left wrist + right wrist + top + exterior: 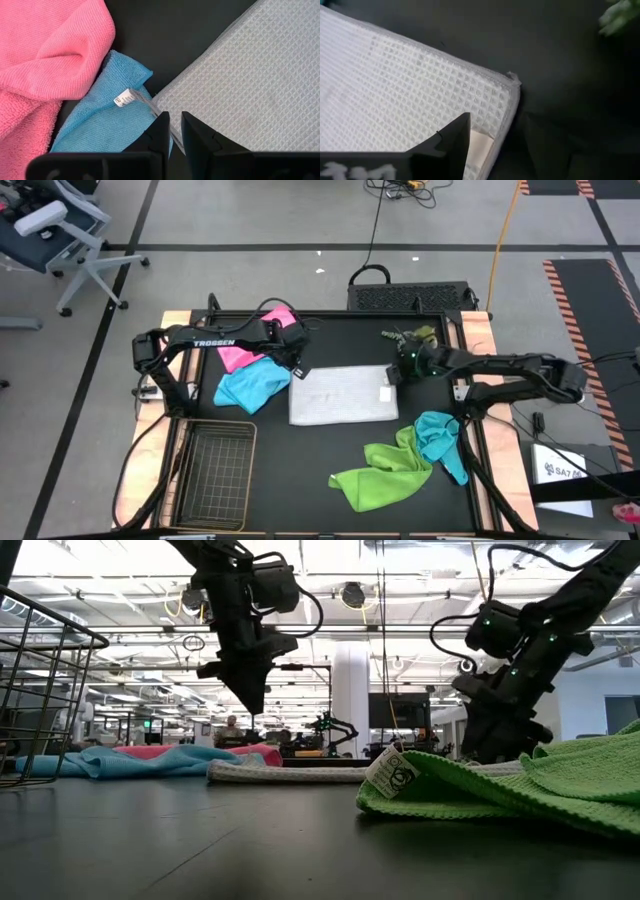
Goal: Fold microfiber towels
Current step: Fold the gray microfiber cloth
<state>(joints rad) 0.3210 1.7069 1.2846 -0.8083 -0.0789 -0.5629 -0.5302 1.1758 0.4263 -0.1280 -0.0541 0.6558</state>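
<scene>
A pale grey-white towel (342,395) lies folded flat at the table's middle. My left gripper (297,366) is shut and empty, well above the towel's far left corner (165,95); the low view shows it high over the table (253,700). My right gripper (393,373) is open and low at the towel's far right corner (507,82). One finger (452,137) stands over the cloth, the other (545,145) over bare table beside the towel's edge. Pink (245,345) and light blue (250,387) towels lie crumpled at the far left. Lime green (385,472) and teal (440,438) towels lie at the near right. My right gripper stands astride the grey-white towel's right edge (512,107) near its far corner, coming from above. I cannot tell whether its fingers touch the cloth.
A wire mesh basket (215,470) stands at the near left. A small green plant (420,335) sits at the far right, close behind my right gripper. A white label (386,392) lies on the grey-white towel's right side.
</scene>
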